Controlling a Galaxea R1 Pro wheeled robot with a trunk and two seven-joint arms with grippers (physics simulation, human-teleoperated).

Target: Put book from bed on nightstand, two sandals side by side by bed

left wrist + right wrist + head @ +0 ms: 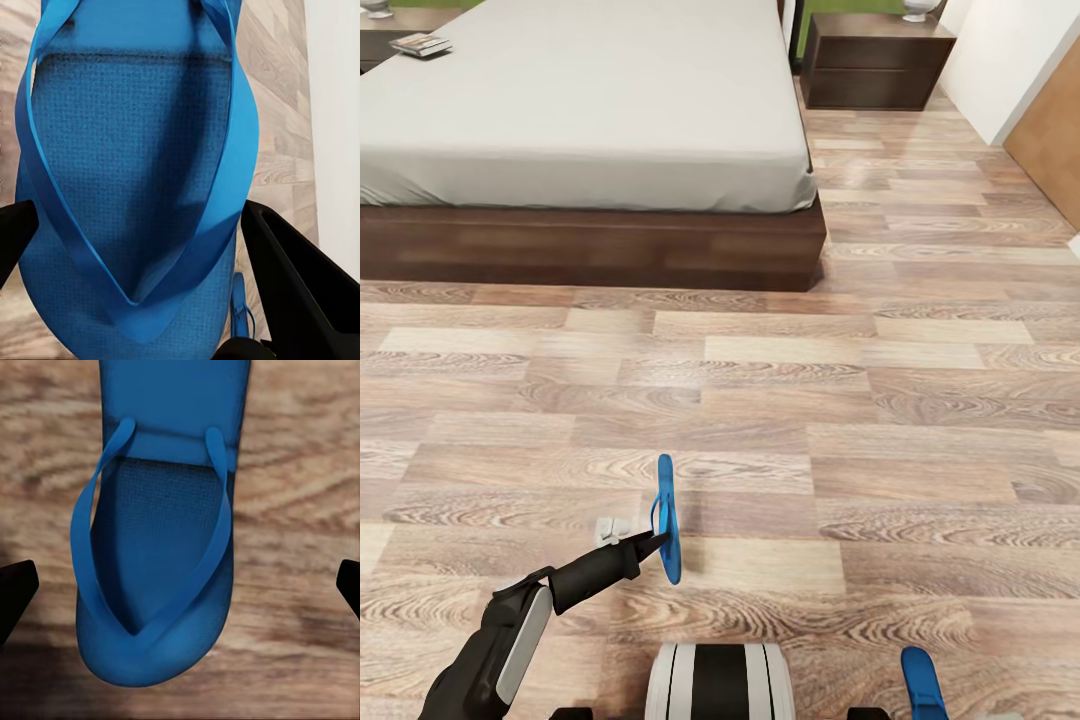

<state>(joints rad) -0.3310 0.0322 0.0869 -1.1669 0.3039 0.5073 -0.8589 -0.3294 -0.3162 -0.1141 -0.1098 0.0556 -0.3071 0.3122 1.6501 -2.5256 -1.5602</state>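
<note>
From my head camera, the book (421, 44) still lies on the bed, at its far-left edge by the nightstand, so I judge that half of the job not yet done. The second nightstand (875, 62) stands at the bed's other side, with a pale object on top that I cannot identify. My left gripper (652, 545) reaches out low over the wood-plank floor (860, 400) and has one blue sandal (665, 515) turned up on its edge, clear of the planks or nearly so. The other blue sandal (922, 682) lies at the lower right of this picture, close to my base and well apart from the first. Both are still well short of the bed, so the sandal half remains too: carry them over and set them side by side along the frame.

From my left wrist camera, the held sandal (127, 172) sits right up against the lens, thong strap (225, 202) toward me, with my black fingers (300, 277) flanking it on either side. They look clenched on its toe end, though the contact itself is too close to the lens for me to be sure of the bite.

From my right wrist camera, the second sandal (161, 547) lies flat on the floor, strap up, directly below. My right fingers (15, 589) show only as dark tips at the two edges, spread wide with the sandal between them and not touching it: released, nothing grasped. I judge this one is lined up for a pickup not yet made.
</note>
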